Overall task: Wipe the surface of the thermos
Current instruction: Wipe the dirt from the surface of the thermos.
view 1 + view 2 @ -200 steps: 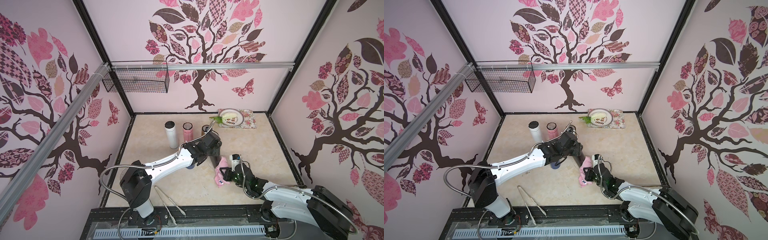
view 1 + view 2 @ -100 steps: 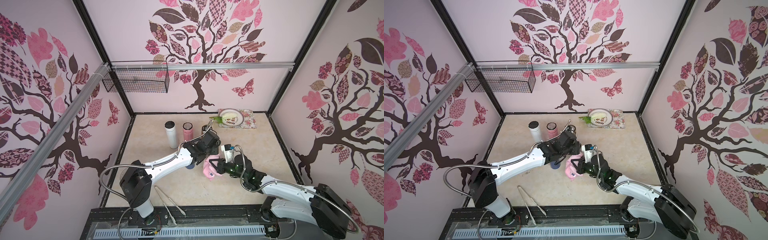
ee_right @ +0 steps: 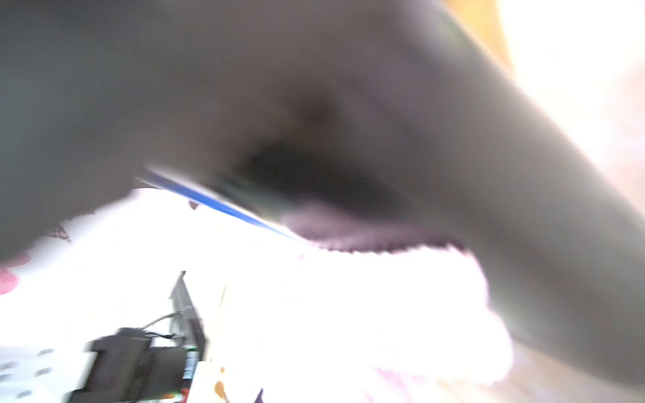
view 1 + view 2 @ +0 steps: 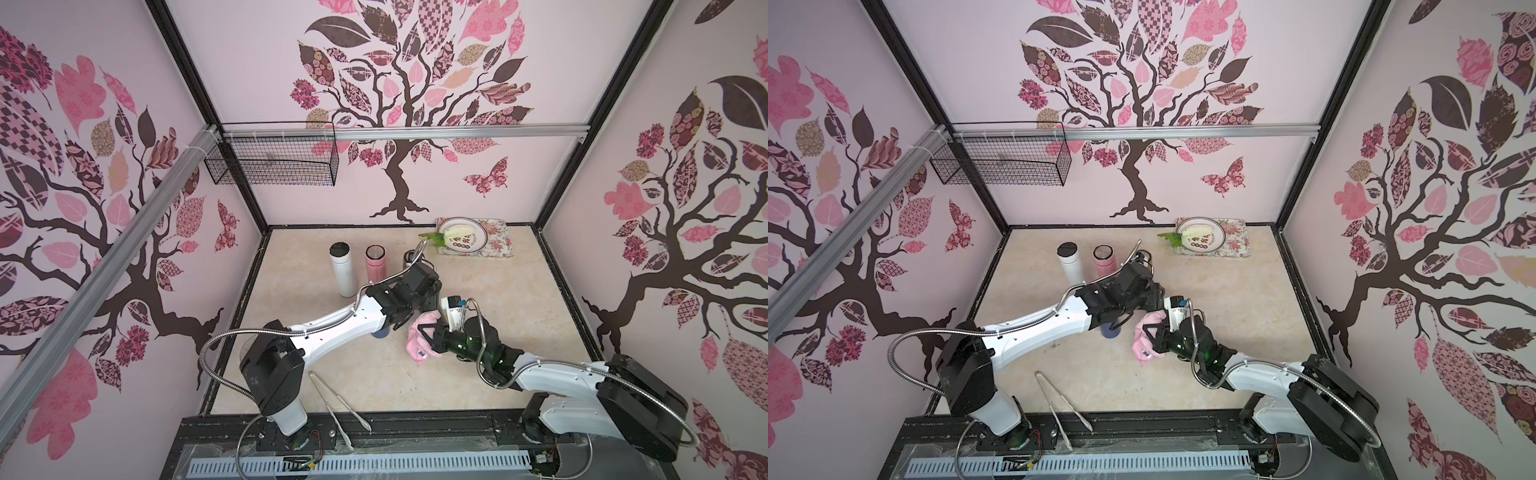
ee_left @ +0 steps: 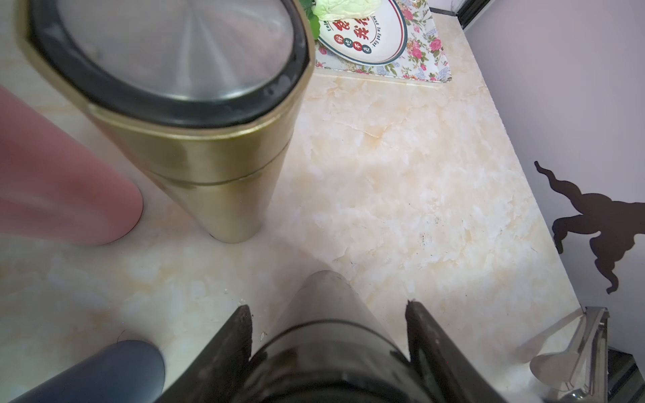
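Observation:
In the left wrist view a dark grey thermos (image 5: 326, 307) with a black cap is tilted, and my left gripper (image 5: 328, 324) is shut on it just below the cap. In both top views the left wrist hides this thermos. My right gripper (image 4: 427, 337) (image 4: 1156, 337) is shut on a pink cloth (image 4: 419, 347) (image 4: 1145, 345), which hangs right next to my left gripper (image 4: 432, 305). The right wrist view is blurred. A grey surface fills its upper part above the washed-out cloth (image 3: 384, 300).
A white thermos (image 4: 341, 270), a pink one (image 4: 375, 266) and a gold one (image 5: 209, 167) stand behind. A dark blue thermos (image 4: 380, 333) sits under the left arm. A plate (image 4: 463, 239) on a floral mat is at the back, with metal tongs (image 4: 336, 399) in front.
My right gripper has carried the pink cloth up and left, from the lower end of the held thermos along it toward my left gripper. The left arm has stayed put.

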You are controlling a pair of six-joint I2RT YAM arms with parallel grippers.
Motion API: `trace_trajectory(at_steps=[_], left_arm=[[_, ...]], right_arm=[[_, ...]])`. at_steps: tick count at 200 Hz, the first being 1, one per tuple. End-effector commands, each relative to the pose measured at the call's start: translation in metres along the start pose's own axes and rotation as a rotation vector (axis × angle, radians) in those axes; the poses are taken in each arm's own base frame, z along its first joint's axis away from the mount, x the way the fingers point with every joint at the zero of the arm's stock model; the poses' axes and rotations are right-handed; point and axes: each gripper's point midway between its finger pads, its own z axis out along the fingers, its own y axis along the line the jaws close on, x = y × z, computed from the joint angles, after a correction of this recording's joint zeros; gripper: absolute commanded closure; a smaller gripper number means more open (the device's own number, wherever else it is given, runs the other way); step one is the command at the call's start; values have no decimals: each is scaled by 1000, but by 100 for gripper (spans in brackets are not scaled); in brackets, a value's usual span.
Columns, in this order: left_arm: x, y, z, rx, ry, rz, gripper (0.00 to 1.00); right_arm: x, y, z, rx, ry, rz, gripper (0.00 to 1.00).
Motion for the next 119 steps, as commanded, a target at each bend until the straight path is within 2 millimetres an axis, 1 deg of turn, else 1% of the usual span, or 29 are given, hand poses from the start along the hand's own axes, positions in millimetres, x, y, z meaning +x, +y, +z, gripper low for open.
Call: trace_trajectory(at_steps=[1, 20, 32, 41, 52, 68, 86, 97, 105, 113, 119], left_arm=[[19, -18, -13, 89, 64, 10, 100], [21, -16, -14, 86, 67, 15, 100], [22, -16, -14, 88, 70, 19, 100], [23, -15, -14, 89, 74, 21, 100], [25, -16, -13, 91, 81, 25, 100], [28, -17, -11, 103, 95, 38, 100], [29, -19, -12, 111, 100, 45, 100], [30, -18, -12, 110, 100, 50, 100], [31, -18, -14, 114, 99, 52, 100], [31, -19, -15, 118, 98, 57, 100], [31, -20, -16, 125, 97, 63, 100]], right_arm=[[-1, -44, -6, 172, -69, 61, 100], [7, -60, -16, 230, -66, 75, 100], [4, -59, -21, 229, -83, 71, 100], [-2, -54, -24, 218, -98, 60, 100], [-12, -37, -24, 172, -101, 19, 100], [-34, -1, -25, 84, -117, -43, 100], [-60, 28, -29, 36, -153, -95, 100], [-71, 39, -31, 25, -170, -117, 100], [-77, 43, -32, 21, -182, -117, 100], [-80, 45, -32, 12, -188, -112, 100], [-81, 41, -32, 17, -191, -104, 100]])
